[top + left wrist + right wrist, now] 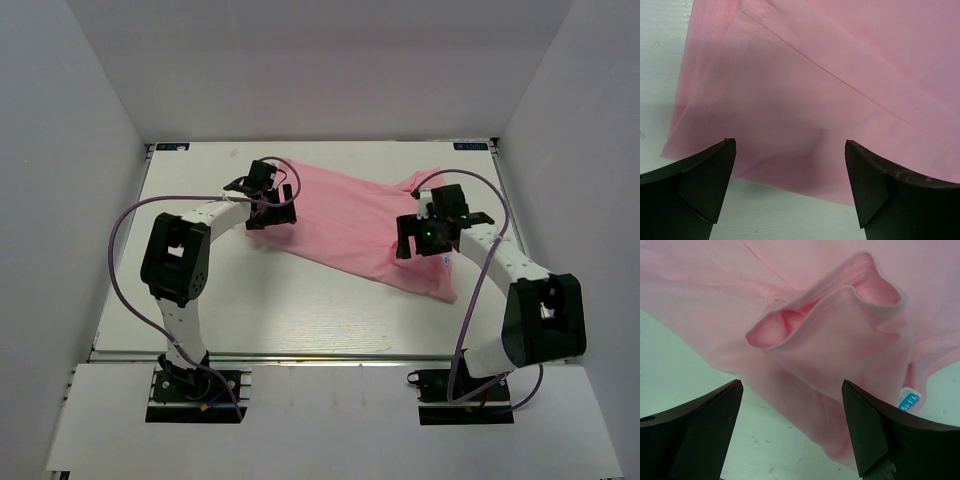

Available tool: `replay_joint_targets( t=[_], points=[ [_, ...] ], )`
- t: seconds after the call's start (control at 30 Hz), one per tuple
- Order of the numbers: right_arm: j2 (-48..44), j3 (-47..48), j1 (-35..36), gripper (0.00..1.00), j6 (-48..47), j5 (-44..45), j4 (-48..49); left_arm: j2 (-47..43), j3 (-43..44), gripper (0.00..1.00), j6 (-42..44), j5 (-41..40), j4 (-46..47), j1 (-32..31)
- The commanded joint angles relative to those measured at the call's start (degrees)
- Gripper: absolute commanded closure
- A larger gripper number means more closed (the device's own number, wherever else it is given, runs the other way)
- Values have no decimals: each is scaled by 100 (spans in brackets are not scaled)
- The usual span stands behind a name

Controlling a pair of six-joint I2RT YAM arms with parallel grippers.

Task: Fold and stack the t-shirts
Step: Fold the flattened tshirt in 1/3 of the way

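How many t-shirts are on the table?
1: a pink t-shirt spread across the far middle of the table, between the left gripper and right gripper. Another hidden beneath cannot be ruled out.

I work over a flat white tabletop point(300, 310), lightly scuffed and specked where I see it close. Plain white panel walls point(70, 200) box it in on three sides. A small blue label point(468, 146) sits on the t-shirt near the right gripper.

Left arm reaches from its base toward the left end of the t-shirt, elbow raised. Left end effector point(268, 205) is angled downward, fingers spread wide. Right arm bends toward the right edge. Right end effector point(425, 235) is likewise angled downward, fingers spread wide.
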Motion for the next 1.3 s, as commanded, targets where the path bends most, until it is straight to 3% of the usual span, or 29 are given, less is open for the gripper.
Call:
replay_joint_targets(
  t=[0.0, 0.1, 0.27, 0.57, 0.8, 0.87, 0.9, 0.93, 1.0, 1.07, 1.27],
  points=[
    [413, 324, 312, 14, 51, 434, 426, -120, -109, 0, -67, -65, 172, 6],
    [705, 447, 471, 20, 165, 760, 575, -59, -162, 0, -67, -259, 41, 6],
    [784, 360, 515, 42, 702, 1235, 1145, -59, -162, 0, -120, -382, -83, 6],
    [1461, 922, 497, 43, 772, 991, 1129, -59, -214, 0, -120, -707, -250, 6],
    [1541, 764, 506, 48, 886, 743, 1033, -59, -214, 0, -67, -760, -303, 6],
    [1567, 764, 506, 59, 948, 822, 1015, -59, -214, 0, -67, -813, -303, 6],
    [1567, 764, 489, 67, 1018, 866, 1006, -6, -214, 0, -67, -813, -355, 6],
    [1541, 781, 488, 82, 1053, 866, 1015, -6, -214, 0, -15, -813, -355, 6],
    [1549, 834, 471, 96, 1141, 1154, 989, -6, -162, 0, -14, -866, -408, 6],
    [1558, 948, 480, 100, 1124, 1235, 857, -6, -162, 0, -14, -927, -461, 6],
    [1646, 1247, 480, 100, 1212, 1446, 681, -67, -214, 0, -14, -980, -461, 58]
  ],
)
